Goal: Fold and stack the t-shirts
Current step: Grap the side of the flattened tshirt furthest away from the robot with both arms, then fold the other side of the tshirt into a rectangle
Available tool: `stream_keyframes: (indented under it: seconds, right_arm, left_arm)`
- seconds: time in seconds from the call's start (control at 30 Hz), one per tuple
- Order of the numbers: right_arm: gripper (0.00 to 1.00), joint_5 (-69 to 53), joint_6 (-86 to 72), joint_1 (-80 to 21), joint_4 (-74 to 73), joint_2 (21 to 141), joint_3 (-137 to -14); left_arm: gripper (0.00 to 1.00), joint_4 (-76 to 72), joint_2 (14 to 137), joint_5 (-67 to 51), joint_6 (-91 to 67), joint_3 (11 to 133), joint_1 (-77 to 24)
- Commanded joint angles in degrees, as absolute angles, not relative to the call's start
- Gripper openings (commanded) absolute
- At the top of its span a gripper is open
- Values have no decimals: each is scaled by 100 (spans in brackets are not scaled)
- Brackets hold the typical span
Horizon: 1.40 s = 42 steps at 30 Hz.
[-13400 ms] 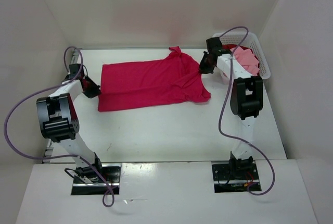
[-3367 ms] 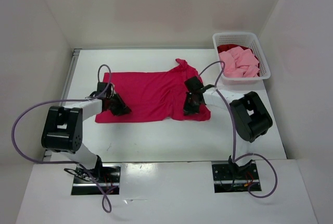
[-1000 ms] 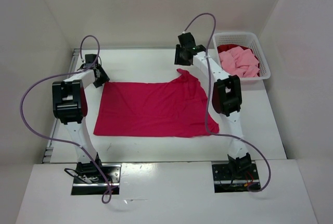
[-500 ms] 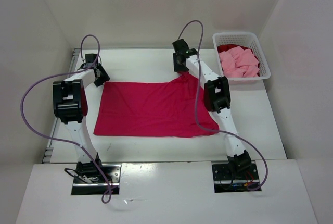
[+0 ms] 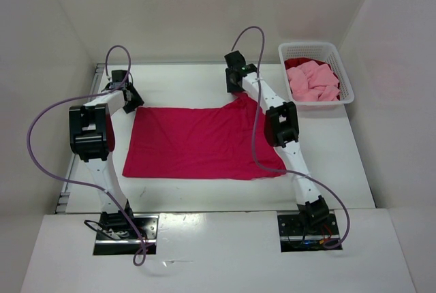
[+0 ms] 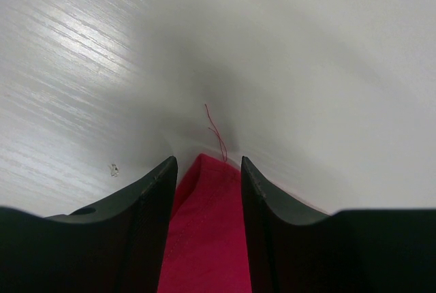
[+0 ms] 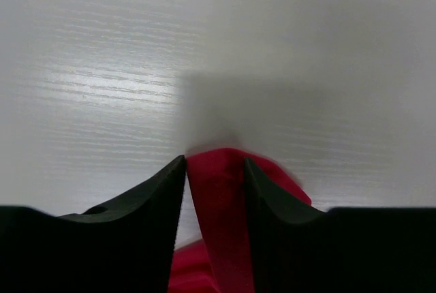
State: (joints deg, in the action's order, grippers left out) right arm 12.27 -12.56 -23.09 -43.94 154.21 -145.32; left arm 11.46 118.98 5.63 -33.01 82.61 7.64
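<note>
The crimson t-shirt (image 5: 197,142) lies flat, its far corners between the open fingers of left tool (image 6: 208,165) and right tool (image 7: 214,162).

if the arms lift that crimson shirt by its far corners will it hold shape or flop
Probably floppy: the crimson t-shirt lies flat and thin, bunching by the right gripper. Likely light, with the left gripper open around a corner. The middle would probably sag between grips.
</note>
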Motion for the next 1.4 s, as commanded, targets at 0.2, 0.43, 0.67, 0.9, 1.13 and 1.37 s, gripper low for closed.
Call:
stream_keyframes:
  seconds: [0.2,0.43,0.67,0.9,1.13,1.37]
  right_arm:
    - [19,1345,-1310,-2355,-4544,15662,-15125]
    - [7,994,-1625,-2303,-4597,15408,-15530]
    - [4,387,-1977,-2118,-4649,14924,-15505]
    - [4,203,-2302,-1881,-4334,13986,-14434]
    - [2,26,-2838,-1460,-3499,12440,-11754]
    - [2,-105,-3128,-1170,-3155,11025,-9828]
  left_arm:
    - [50,966,11777,606,-3243,8305,756]
    - [50,1020,11892,554,-3190,8481,756]
    - [43,879,11997,299,-3138,8429,756]
    - [18,879,11997,351,-3076,8376,756]
    - [3,879,11331,501,-3182,8174,756]
    - [0,694,10399,352,-3305,7533,756]
